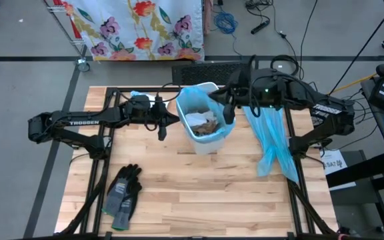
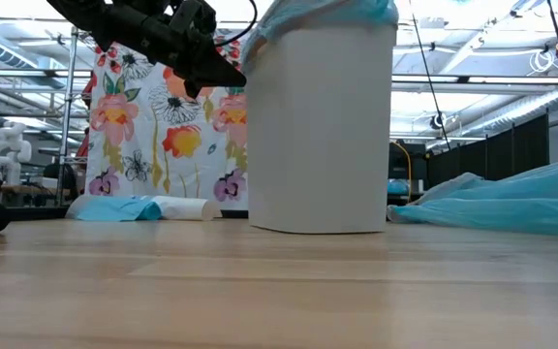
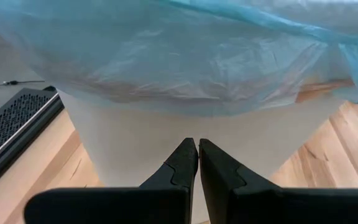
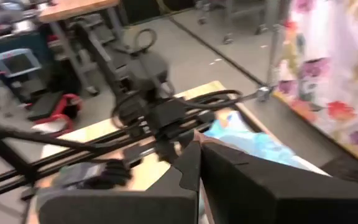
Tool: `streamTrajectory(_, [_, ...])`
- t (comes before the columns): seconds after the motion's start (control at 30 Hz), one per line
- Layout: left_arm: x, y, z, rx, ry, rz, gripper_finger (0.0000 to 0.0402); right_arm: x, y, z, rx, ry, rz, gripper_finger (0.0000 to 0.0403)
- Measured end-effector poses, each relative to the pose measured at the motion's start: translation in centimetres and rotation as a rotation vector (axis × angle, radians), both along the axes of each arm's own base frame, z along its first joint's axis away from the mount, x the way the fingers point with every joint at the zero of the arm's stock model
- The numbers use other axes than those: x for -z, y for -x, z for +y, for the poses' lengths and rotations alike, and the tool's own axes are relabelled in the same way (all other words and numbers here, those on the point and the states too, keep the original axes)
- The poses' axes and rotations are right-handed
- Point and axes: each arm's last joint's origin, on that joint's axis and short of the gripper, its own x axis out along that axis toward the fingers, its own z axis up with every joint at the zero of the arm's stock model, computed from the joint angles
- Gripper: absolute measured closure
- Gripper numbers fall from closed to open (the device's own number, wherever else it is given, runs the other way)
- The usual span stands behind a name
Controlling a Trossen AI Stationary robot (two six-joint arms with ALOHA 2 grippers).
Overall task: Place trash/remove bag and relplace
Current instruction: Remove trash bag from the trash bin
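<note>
A white bin (image 1: 209, 143) stands upright on the table's middle, lined with a light blue bag (image 1: 192, 100) folded over its rim. Brown and white trash (image 1: 205, 125) lies inside it. My left gripper (image 1: 162, 127) is shut beside the bin's left wall (image 3: 142, 143), just under the bag's overhang (image 3: 185, 56). My right gripper (image 1: 229, 115) hangs shut above the bin's right rim; in the right wrist view, nothing shows between its fingers (image 4: 197, 158). A second, loose blue bag (image 1: 272, 140) lies flat on the table to the right of the bin. My left gripper (image 3: 197, 152) points nearly level at the bin's upper left wall from the table's left side, fingers shut. In the low view its tips (image 2: 240, 78) stand right at the wall. I cannot tell whether they touch it.
Dark grey gloves (image 1: 124, 193) lie near the front left. A blue-and-white roll (image 2: 153, 207) lies at the far left of the table. The loose bag (image 2: 511, 204) spreads along the right side. Bare wood lies in front of the bin.
</note>
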Motion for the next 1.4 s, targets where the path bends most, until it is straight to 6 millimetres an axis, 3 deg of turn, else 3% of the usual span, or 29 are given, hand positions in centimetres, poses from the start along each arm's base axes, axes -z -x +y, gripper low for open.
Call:
streamTrajectory(0.23, [0.0,0.0,-0.1,0.009,-0.019,0.001,0.0378,0.4,0.0,-0.5,0.08,0.005,0.037,0.0403])
streamTrajectory(0.4, [0.1,-0.2,-0.8,0.075,-0.122,0.025,0.0378,1.0,-0.2,-0.6,0.083,0.004,0.081,0.0403])
streamTrajectory(0.53, [0.3,-0.2,-1.6,0.021,-0.154,0.066,0.0378,1.5,-0.2,-0.7,0.1,-0.016,0.125,0.0403])
streamTrajectory(0.83, [-0.7,1.6,-6.6,-0.138,-0.397,0.221,0.0378,2.5,0.2,-0.9,0.171,-0.103,0.202,0.0403])
streamTrajectory(1.03, [-1.8,2.1,-10.0,-0.217,-0.305,0.131,0.0378,3.6,-0.5,-1.2,0.176,-0.106,0.285,0.0403])
streamTrajectory(1.27, [-3.4,1.6,-13.6,-0.153,-0.463,0.112,0.0378,4.2,-1.2,-1.0,0.076,-0.148,0.318,0.0403])
streamTrajectory(1.4, [-4.0,1.4,-14.2,-0.197,-0.467,0.093,0.0378,4.2,-1.2,-0.6,0.065,-0.149,0.319,0.0403])
